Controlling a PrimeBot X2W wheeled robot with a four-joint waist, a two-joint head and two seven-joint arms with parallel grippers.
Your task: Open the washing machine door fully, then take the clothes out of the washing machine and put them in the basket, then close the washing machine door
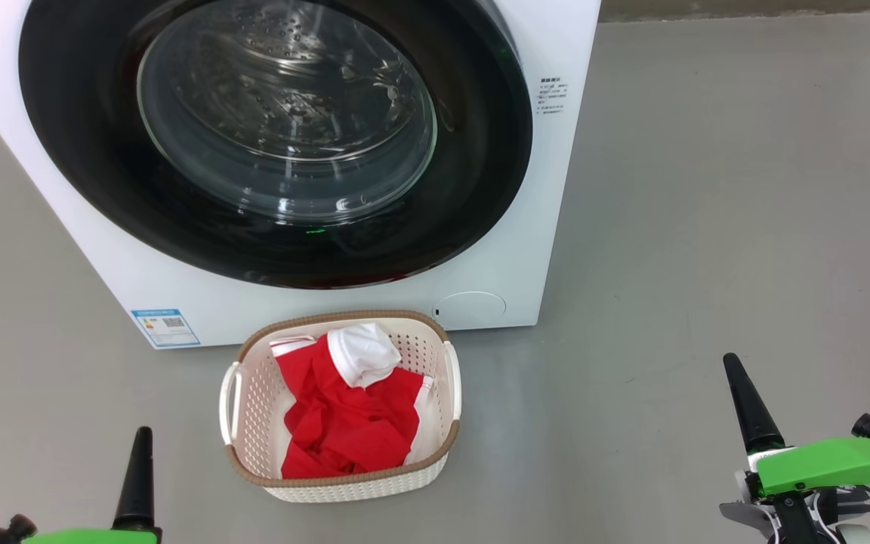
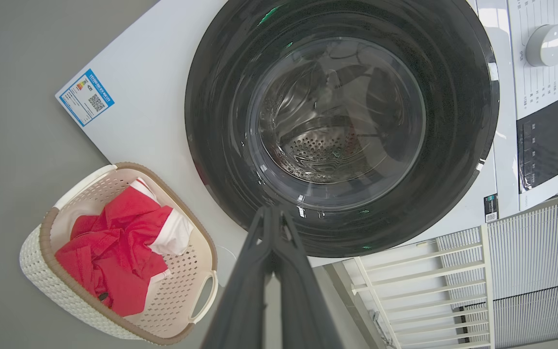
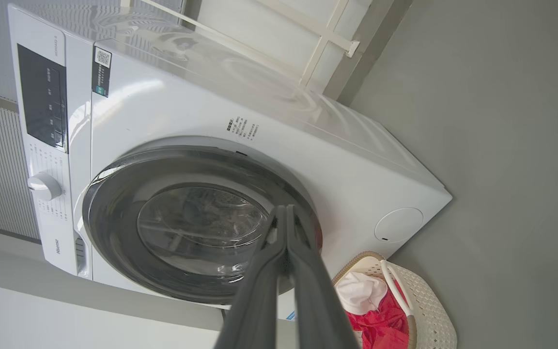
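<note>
Before me the black washing machine door sat shut on the white washing machine; red clothes filled the cream basket in front.

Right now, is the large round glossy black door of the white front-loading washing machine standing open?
No, the door sits shut flat against the front of the washing machine.

washing machine door: closed | clothes: in basket | basket: floor, just before washing machine
</note>
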